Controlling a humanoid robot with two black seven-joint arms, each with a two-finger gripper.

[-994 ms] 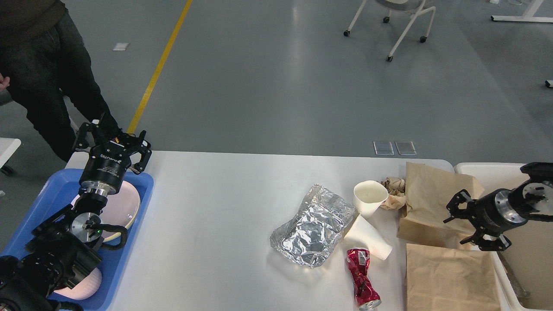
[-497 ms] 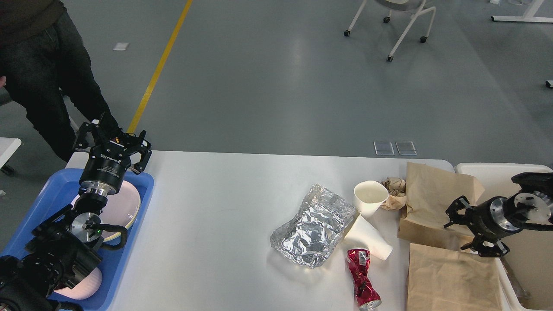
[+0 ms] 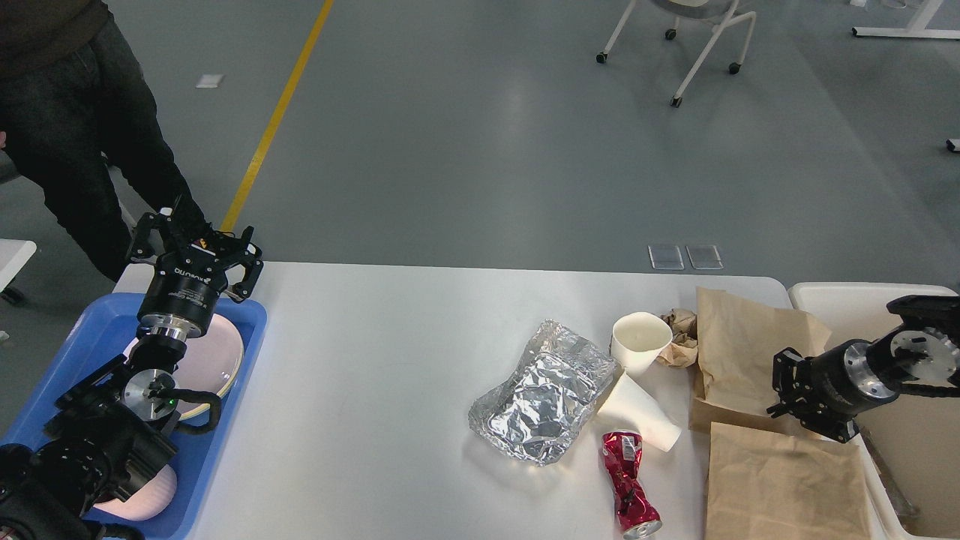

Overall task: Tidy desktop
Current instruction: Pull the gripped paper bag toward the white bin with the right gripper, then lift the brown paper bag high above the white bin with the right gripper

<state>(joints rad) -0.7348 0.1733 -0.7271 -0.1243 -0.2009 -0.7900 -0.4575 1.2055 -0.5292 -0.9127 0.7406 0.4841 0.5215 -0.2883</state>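
Right end effector (image 3: 780,390) closes on the upper paper bag (image 3: 739,352) at the desk (image 3: 375,360) right edge; its paper is light, flimsy and tear-prone, so grip a folded edge. Left end effector (image 3: 193,247) hangs open, empty.

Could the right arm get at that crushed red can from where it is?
Probably yes: the crushed red can lies uncovered on the desktop, and only flat brown bags lie between it and the right gripper.

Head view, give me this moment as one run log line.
phase: tidying desktop | right gripper: at upper brown paper bag, jaws' state unclear | left gripper: open, over blue tray | foil, cups, can: untouched
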